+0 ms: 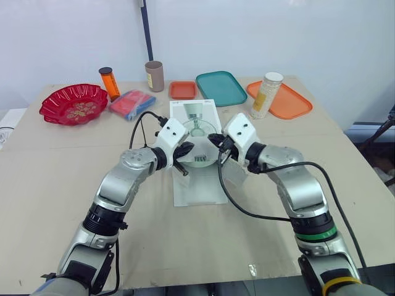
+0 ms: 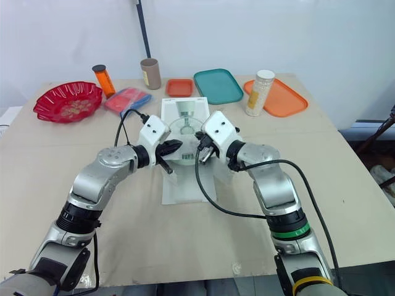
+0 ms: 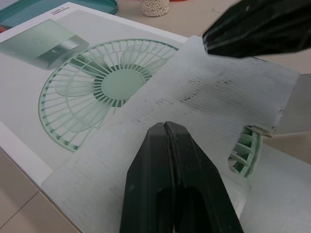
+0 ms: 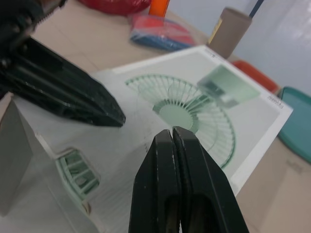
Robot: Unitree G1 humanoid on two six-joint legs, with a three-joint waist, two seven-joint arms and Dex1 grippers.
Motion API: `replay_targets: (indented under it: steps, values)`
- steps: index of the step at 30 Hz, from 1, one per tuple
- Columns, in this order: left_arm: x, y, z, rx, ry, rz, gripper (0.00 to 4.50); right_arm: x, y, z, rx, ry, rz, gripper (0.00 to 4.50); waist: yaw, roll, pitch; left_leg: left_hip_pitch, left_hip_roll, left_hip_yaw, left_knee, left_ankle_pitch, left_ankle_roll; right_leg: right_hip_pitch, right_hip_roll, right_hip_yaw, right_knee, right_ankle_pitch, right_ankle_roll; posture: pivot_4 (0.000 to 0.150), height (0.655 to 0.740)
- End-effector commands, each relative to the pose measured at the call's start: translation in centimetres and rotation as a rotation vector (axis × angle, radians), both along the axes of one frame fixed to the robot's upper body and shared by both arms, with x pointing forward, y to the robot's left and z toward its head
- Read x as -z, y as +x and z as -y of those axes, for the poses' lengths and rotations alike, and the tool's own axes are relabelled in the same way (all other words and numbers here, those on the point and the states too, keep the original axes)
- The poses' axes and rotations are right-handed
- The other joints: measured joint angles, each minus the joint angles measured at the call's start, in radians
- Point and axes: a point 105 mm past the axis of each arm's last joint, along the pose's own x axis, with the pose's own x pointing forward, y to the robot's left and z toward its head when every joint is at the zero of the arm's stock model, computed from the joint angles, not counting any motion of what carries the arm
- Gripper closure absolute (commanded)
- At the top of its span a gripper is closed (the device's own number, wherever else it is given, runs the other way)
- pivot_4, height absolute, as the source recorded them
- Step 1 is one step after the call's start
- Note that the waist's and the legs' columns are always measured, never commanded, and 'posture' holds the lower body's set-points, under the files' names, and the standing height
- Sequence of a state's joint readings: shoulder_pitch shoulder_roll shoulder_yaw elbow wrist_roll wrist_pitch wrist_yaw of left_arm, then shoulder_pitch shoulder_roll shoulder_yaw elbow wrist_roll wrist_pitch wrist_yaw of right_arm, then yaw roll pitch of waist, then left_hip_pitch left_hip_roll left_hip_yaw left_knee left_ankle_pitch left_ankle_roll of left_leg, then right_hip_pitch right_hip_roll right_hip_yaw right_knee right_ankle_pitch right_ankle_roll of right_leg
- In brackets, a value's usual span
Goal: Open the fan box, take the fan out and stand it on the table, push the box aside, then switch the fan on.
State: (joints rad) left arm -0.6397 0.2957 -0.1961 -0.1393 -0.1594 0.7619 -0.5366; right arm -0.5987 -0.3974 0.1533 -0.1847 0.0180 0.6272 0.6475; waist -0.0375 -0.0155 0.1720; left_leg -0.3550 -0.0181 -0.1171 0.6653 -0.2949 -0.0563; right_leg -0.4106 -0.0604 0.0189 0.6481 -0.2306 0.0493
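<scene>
Counter [image 1: 185,246]: bare tan surface at the near edge. Fan box [image 1: 194,114]: lying flat at the counter's centre, printed face up showing a green fan, long axis running 6 to 12 o'clock. Its near end stands open, with a white flap [image 3: 194,97] raised over the opening. Fan [image 3: 245,145]: inside the box at that open end, a strip of green grille showing from under the flap. Left claw [image 1: 184,150]: at the flap from the 9 o'clock side, fingers pressed together with no gap, tips against the flap; whether any of the flap is pinched between them cannot be determined. Right claw [image 1: 216,143]: at the flap from the 3 o'clock side, fingers likewise closed tight, tips just over the flap surface, nothing seen held. The two claws are near each other, apart, over the near half of the box. Beyond the box, along the far edge: red bowl [image 1: 74,103] at 10 o'clock; blue and red packet [image 1: 132,103] between bowl and box; orange bottle [image 1: 110,83] just behind the packet; brown cup [image 1: 154,76] at 11 o'clock; small orange tray [image 1: 182,90] at 12 o'clock; teal tray [image 1: 221,87] just beside it; white jar [image 1: 267,95] at 1 o'clock, standing at the edge of the large orange tray [image 1: 290,102].
</scene>
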Motion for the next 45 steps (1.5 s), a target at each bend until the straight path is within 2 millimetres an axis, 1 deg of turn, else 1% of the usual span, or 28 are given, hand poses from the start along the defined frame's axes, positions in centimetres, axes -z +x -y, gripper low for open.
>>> replay_targets:
  steps: [1,5,8,11,15,16,18,20,25,27,31,34,38,39,40,45]
  values:
    - [-1.3,-0.1,-0.7,-0.037,-0.026,0.034,4.5,0.4,0.2,0.3,0.019,0.004,-0.029,4.47,0.0,0.0,0.0,0.0,0.0,0.0,0.0,0.0,0.0,0.0,0.0,0.0,0.0,0.0,0.0,0.15,0.7255]
    - [-2.7,-0.6,-0.7,-0.045,-0.062,0.057,4.5,1.2,0.4,0.4,0.032,-0.01,-0.082,4.47,-0.001,0.0,0.0,0.0,0.0,0.0,0.0,0.0,0.0,-0.001,0.0,0.0,0.0,0.0,0.0,0.15,0.7255]
    - [-3.8,-1.1,-0.3,-0.044,-0.101,0.065,4.5,1.5,0.4,0.4,0.028,-0.021,-0.089,4.47,-0.001,0.0,0.0,0.0,0.0,0.0,0.0,0.0,0.0,0.0,0.0,0.0,0.0,0.0,0.0,0.15,0.7255]
    - [-4.6,-2.4,0.5,-0.011,-0.134,0.056,4.5,1.5,0.4,0.2,0.02,-0.028,-0.086,4.47,-0.001,0.0,0.0,0.0,0.0,0.0,0.0,0.0,0.0,0.0,0.0,0.0,0.0,0.0,0.0,0.15,0.7255]
    - [-4.9,-3.9,1.1,0.015,-0.149,0.04,4.5,1.5,0.5,-0.1,0.018,-0.038,-0.084,4.47,-0.001,0.0,0.0,0.0,0.0,0.0,0.0,0.0,0.0,0.0,0.0,0.0,0.0,0.0,0.0,0.15,0.7255]
    - [-4.8,-4.4,1.3,0.026,-0.15,0.026,4.5,1.5,0.5,-0.1,0.017,-0.044,-0.081,4.47,-0.001,0.0,0.0,0.0,0.0,0.0,0.0,0.0,0.0,0.0,0.0,0.0,0.0,0.0,0.0,0.15,0.7255]
    - [-3.3,-6.5,2.7,0.074,-0.153,-0.055,4.5,1.5,0.6,-0.3,0.016,-0.055,-0.08,4.47,-0.002,0.001,0.0,0.0,0.0,0.0,0.0,0.0,0.0,0.0,0.0,0.0,0.0,0.0,0.0,0.15,0.7255]
    - [-2.0,-7.8,3.4,0.087,-0.16,-0.13,4.5,1.6,0.7,-0.5,0.009,-0.069,-0.074,4.47,-0.005,0.001,-0.001,0.001,0.0,0.0,0.0,0.0,0.0,0.0,0.0,0.001,0.0,0.0,0.0,0.15,0.7255]
    - [-0.3,-9.2,3.4,0.02,-0.163,-0.242,4.5,1.8,0.5,-0.9,-0.01,-0.088,-0.077,4.47,-0.005,0.001,-0.001,0.001,0.0,0.0,0.0,-0.002,0.003,0.001,0.001,0.001,0.001,0.0,0.0,0.15,0.7255]
    - [0.0,-9.3,3.0,-0.007,-0.155,-0.251,4.5,1.9,0.5,-0.9,-0.017,-0.092,-0.078,4.47,-0.007,0.001,-0.001,0.003,0.0,0.0,-0.001,-0.002,0.004,0.002,0.001,0.001,0.0,0.0,0.0,0.15,0.7255]
    - [1.0,-8.8,2.3,-0.058,-0.089,-0.253,4.5,2.1,0.5,-1.1,-0.024,-0.098,-0.082,4.47,-0.007,0.001,-0.001,0.003,0.0,0.0,-0.001,-0.002,0.004,0.002,0.001,0.001,0.0,0.0,0.0,0.15,0.7255]
    - [1.6,-8.6,2.0,-0.104,-0.079,-0.259,4.5,2.3,0.4,-1.3,-0.033,-0.1,-0.085,4.47,-0.007,0.001,-0.001,0.003,0.0,0.0,-0.001,-0.002,0.003,0.002,0.001,0.001,0.0,0.0,0.0,0.15,0.7255]
    - [2.9,-8.3,1.3,-0.153,-0.053,-0.262,4.5,2.3,0.4,-1.6,-0.041,-0.099,-0.084,4.47,-0.007,0.001,-0.001,0.003,0.0,0.0,-0.002,-0.001,0.002,0.001,0.001,0.001,0.0,0.0,0.0,0.15,0.7255]
    - [3.3,-8.3,1.1,-0.162,-0.044,-0.265,4.5,2.3,0.5,-1.6,-0.041,-0.099,-0.084,4.47,-0.007,0.001,-0.001,0.003,0.001,0.0,-0.002,0.0,-0.001,0.001,0.001,0.001,0.0,0.0,0.0,0.15,0.7255]
    - [3.5,-8.3,1.1,-0.168,-0.037,-0.265,4.5,2.3,0.5,-1.5,-0.042,-0.099,-0.084,4.47,-0.007,0.001,-0.001,0.003,0.001,0.0,-0.002,0.0,-0.001,0.001,0.001,0.001,0.0,0.0,0.0,0.15,0.7255]
    - [3.0,-8.1,0.3,-0.225,-0.016,-0.229,4.5,2.5,0.4,-1.7,-0.054,-0.108,-0.081,4.47,-0.007,0.001,-0.001,0.003,0.001,0.0,-0.002,0.0,0.0,0.001,0.001,0.001,0.0,0.0,0.0,0.15,0.7255]
